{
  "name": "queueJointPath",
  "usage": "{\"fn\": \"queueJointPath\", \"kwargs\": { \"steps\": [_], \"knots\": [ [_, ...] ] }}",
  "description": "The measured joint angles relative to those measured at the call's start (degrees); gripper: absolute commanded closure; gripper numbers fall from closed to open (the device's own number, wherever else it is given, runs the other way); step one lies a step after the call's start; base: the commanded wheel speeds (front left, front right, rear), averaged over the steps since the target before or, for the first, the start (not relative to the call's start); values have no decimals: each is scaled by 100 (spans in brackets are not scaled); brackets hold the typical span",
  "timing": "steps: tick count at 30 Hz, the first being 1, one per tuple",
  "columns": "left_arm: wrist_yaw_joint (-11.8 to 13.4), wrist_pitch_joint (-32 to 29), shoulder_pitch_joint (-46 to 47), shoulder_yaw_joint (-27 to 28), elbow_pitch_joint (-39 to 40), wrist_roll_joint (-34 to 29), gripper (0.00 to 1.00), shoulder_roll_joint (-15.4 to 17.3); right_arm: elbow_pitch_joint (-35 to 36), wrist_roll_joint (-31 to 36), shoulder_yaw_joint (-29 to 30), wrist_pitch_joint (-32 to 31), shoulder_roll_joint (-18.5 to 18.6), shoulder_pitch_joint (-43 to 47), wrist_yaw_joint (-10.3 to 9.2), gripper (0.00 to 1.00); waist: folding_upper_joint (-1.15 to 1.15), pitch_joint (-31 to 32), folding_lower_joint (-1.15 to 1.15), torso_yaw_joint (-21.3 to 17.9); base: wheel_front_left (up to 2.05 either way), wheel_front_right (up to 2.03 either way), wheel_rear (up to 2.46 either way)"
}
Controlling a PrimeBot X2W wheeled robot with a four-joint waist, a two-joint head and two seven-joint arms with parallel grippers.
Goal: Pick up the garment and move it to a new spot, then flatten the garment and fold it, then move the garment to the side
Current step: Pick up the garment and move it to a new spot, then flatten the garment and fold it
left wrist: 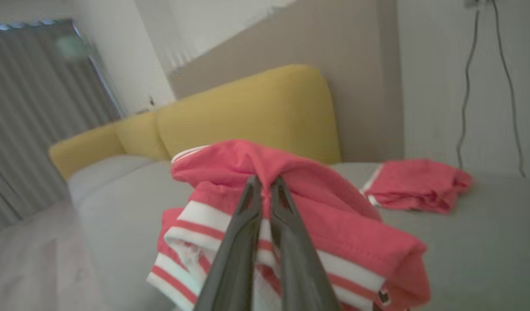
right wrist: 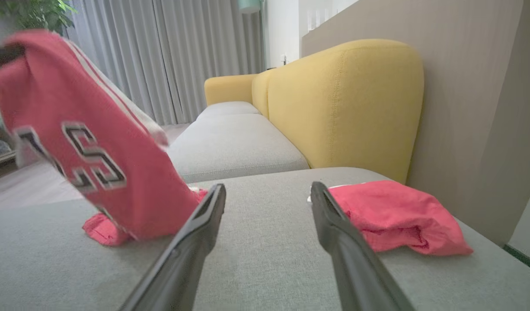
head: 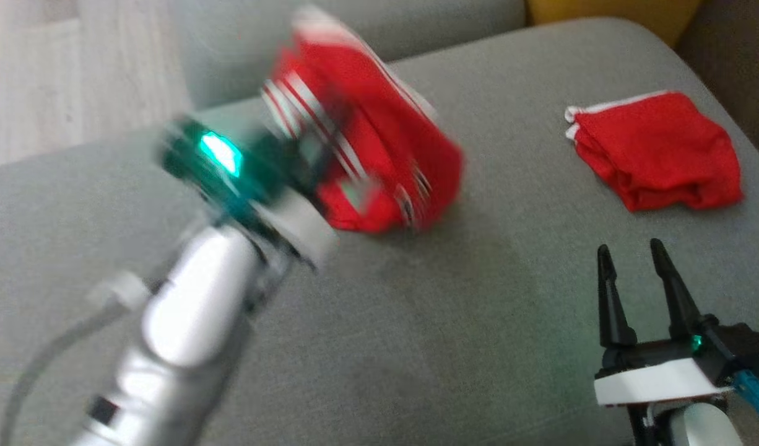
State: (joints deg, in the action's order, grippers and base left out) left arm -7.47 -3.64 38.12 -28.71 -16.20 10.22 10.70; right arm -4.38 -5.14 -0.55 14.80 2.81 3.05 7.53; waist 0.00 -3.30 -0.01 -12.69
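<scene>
A red garment [head: 379, 124] with white stripes hangs lifted off the grey cushion, its lower edge still trailing on the fabric. My left gripper [head: 317, 145], blurred, is shut on its bunched cloth. In the left wrist view the two fingers pinch a fold of the garment [left wrist: 291, 172] at the left gripper's tips [left wrist: 265, 181]. The right wrist view shows the garment [right wrist: 92, 142] at left, with black lettering on it. My right gripper [head: 630, 257] stands open at the lower right, nothing between its fingers [right wrist: 330, 216].
A second red cloth [head: 658, 148] lies folded at the far right of the grey sofa cushion [head: 416, 347]; it is just beyond my open right gripper [right wrist: 267, 190]. A yellow backrest [right wrist: 347, 103] stands behind. The cushion's left edge drops to the floor [head: 33, 74].
</scene>
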Motion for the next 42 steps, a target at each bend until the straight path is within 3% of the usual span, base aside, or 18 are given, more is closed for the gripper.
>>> {"fn": "queueJointPath", "kwargs": {
  "steps": [6, 8, 11, 15, 17, 21, 32, 42],
  "knots": [
    [-12, 1093, -745, -921, -1371, -137, 100, -512, 2, -130, -252, -1, -15, -229, 0, 0, 0, -618, 3, -152, 0, 0, 0],
    [23, 1444, -828, -1058, -1775, -191, 0, -586, -7, -152, -268, -1, -15, -375, 0, 0, 0, -818, 3, -160, 0, 0, 0],
    [148, 1713, -917, -1124, -1993, -154, 0, -695, -40, -152, -270, -1, -15, -428, 0, 0, 0, -993, 4, -84, 0, 0, 0],
    [446, 1801, -1293, -999, -1725, 62, 0, -746, -147, -152, -281, -1, -16, -397, 0, 0, 0, -971, 3, 147, 0, 0, 0],
    [717, 1803, -1864, -639, -1129, 201, 0, -737, -242, -153, -253, -1, -18, -299, 0, 0, 0, -780, 2, 367, 0, 0, 0],
    [958, 1808, -2769, -13, -489, 428, 0, -672, -390, -193, -223, -1, -18, -52, 0, 0, 0, -435, 1, 701, 0, 0, 0],
    [1101, 1809, -4356, 1209, 925, 356, 0, -657, -581, -68, -144, -2, -23, 398, 0, 0, 0, 348, 0, 1449, 0, 0, 0],
    [1046, 1808, -4925, 1528, 1254, 70, 0, -724, -498, -80, -89, -2, -25, 710, 0, 0, 0, 595, 1, 1683, 0, 0, 0]
  ]
}}
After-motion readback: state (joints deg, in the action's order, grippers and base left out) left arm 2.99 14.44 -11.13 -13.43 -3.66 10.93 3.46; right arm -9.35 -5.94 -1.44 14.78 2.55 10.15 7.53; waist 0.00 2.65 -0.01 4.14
